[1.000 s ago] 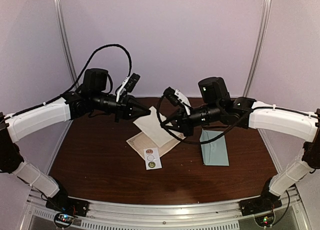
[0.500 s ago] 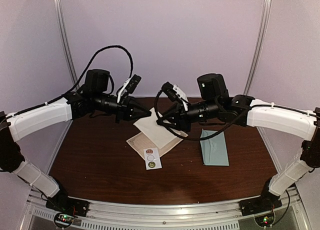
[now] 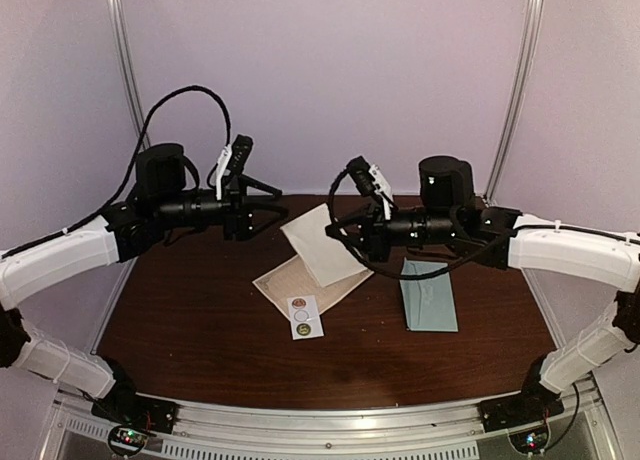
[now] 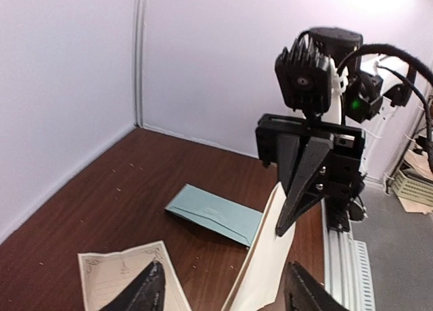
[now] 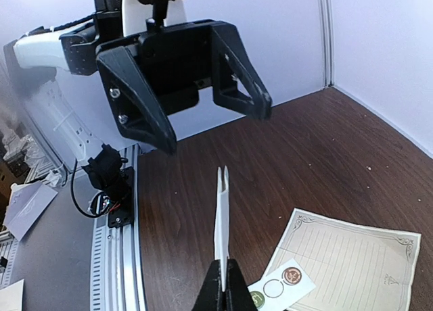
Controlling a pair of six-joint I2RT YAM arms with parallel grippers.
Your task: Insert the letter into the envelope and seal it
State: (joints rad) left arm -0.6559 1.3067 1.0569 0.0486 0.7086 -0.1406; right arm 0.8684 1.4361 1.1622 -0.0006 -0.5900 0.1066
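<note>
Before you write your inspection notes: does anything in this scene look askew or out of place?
The white sheet hangs tilted in the air, pinched at one edge by the right end effector; its free layers splay apart.

Both arms reached inward, facing each other above the tabletop; left claw (image 5: 216,127) gaped wide, right claw (image 4: 283,224) pinched tight on a white sheet (image 4: 266,272).

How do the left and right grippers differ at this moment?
The left gripper is open with nothing between its fingers, while the right gripper is shut on the edge of a white sheet. The left one's jaws stand wide apart; the right one's meet in a narrow point. Both hover above the table, facing each other.
</note>
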